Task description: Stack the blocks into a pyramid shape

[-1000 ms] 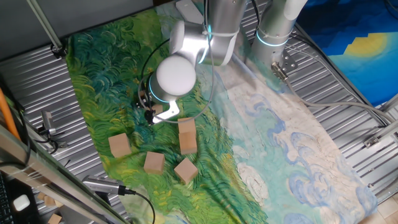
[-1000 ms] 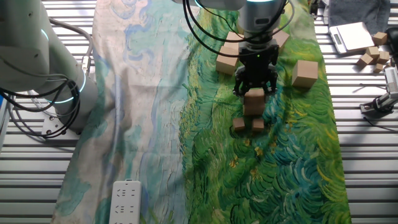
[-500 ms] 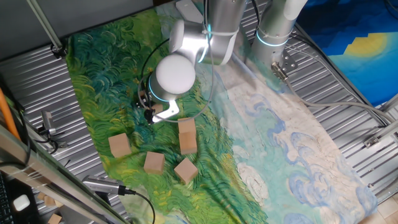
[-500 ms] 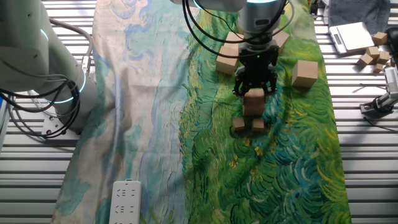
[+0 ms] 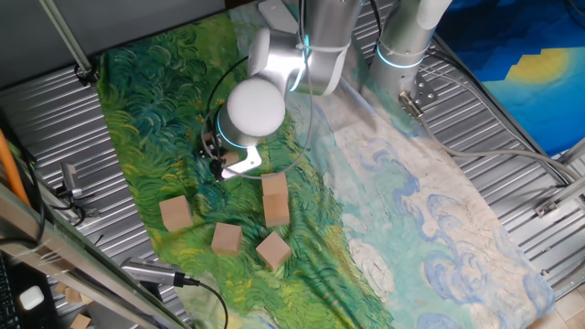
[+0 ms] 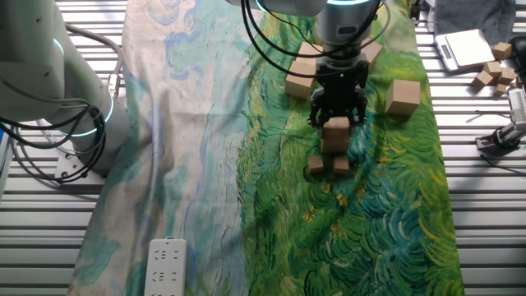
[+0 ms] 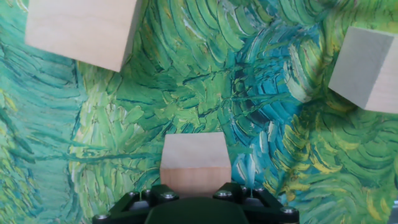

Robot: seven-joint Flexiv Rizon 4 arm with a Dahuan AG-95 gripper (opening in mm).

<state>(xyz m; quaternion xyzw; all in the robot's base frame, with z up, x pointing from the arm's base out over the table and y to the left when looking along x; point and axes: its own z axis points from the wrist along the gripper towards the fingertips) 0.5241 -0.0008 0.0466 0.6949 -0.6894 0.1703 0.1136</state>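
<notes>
My gripper (image 6: 335, 117) is shut on a light-tan wooden block (image 6: 334, 138) over the green part of the cloth. In the hand view the block (image 7: 194, 155) sits between the black jaws of the gripper (image 7: 194, 190). In one fixed view the arm hides most of the gripper (image 5: 230, 164). Four more blocks lie past it: a near-left one (image 6: 301, 82), a right one (image 6: 403, 96), and two farther ones (image 6: 306, 49) (image 6: 371, 53). They also show in the fixed view (image 5: 175, 214) (image 5: 227, 238) (image 5: 273, 249) (image 5: 275, 198). Two of them edge the hand view (image 7: 81, 28) (image 7: 367, 68).
Two much smaller tan cubes (image 6: 316, 164) (image 6: 341, 164) lie on the cloth just on the near side of the held block. A second arm's base (image 6: 74, 99) stands at the left, a white power strip (image 6: 165, 267) near the front. Small cubes (image 6: 491, 74) lie on the ribbed metal table.
The arm has not moved. The block stays in the jaws. The other blocks have not moved.
</notes>
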